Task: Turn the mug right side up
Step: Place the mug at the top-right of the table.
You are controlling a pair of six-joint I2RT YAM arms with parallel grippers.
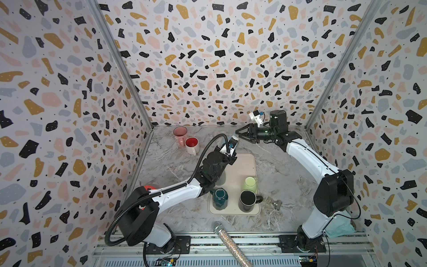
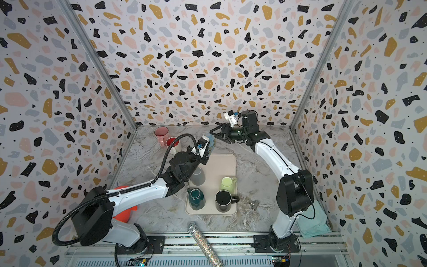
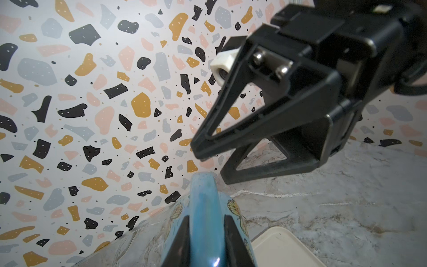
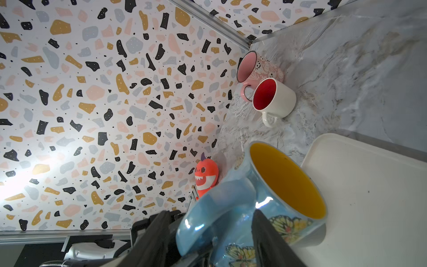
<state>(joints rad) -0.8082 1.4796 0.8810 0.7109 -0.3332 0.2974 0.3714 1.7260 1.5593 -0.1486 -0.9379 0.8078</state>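
The left gripper (image 3: 205, 217) is clenched on the handle of the blue mug (image 3: 203, 201); in the left wrist view its two black fingers (image 3: 233, 235) press the handle from both sides at the bottom centre of the frame. In a top view the mug (image 2: 211, 145) hangs in the air just above centre of the frame, over the far edge of the cream tray (image 2: 221, 166). It touches neither the tray nor the marble table (image 1: 288, 166). In the right wrist view the mug (image 4: 288, 226) fills the lower middle of the frame. Its yellow inside faces the camera and butterflies show on its side. It is tilted, but how far I cannot tell.

The right gripper (image 1: 238, 135) sits just right of centre in a top view, near the mug but apart from it. Its fingers are spread and nothing is between them, as the left wrist view (image 3: 210, 165) shows plainly.

On the tray, low in the frame, stand a teal mug (image 1: 219, 198), a black mug (image 1: 248, 200) and a pale green mug (image 1: 250, 183). A pink mug (image 1: 180, 134) and a white mug with a red inside (image 1: 192, 144) stand touching each other left of centre, near the back wall. An orange toy (image 4: 206, 175) shows in the right wrist view.
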